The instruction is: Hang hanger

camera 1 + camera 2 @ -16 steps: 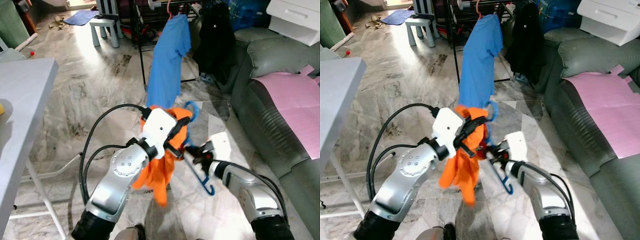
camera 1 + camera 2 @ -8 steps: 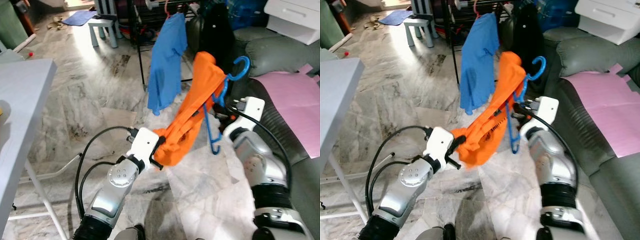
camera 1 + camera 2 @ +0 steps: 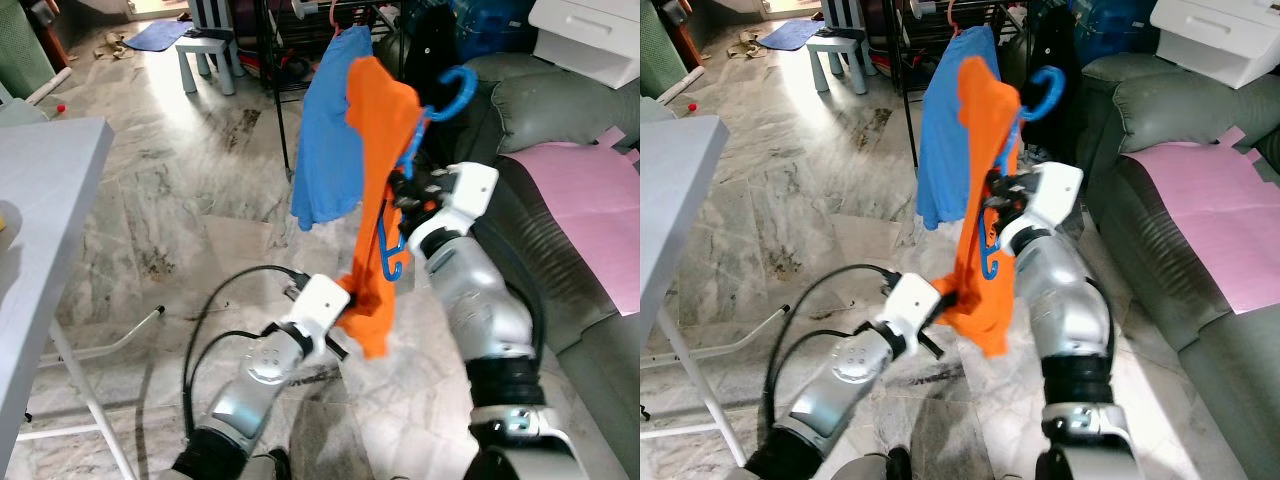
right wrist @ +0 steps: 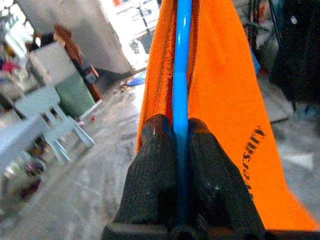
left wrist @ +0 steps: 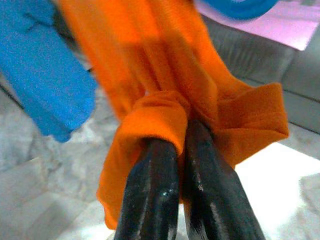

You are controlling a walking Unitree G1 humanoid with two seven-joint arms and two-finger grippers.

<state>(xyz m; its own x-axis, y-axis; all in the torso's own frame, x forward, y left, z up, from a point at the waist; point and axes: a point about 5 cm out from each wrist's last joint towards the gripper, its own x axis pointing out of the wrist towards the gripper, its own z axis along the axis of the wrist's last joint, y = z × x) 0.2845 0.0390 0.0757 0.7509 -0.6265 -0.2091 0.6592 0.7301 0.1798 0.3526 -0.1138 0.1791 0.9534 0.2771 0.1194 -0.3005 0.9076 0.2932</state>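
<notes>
Hanger (image 3: 400,190) (claw-held) near rack (image 3: 275,60)

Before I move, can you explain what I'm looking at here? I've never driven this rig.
It is a walking humanoid with two silver arms. The two wide pictures come from its head cameras; the two close ones look along each gripper's black fingers. The right gripper is shut on a blue hanger carrying an orange shirt, raised towards the rack where a blue shirt hangs. The left gripper pinches the orange shirt's lower edge. A grey sofa stands to the right.
</notes>
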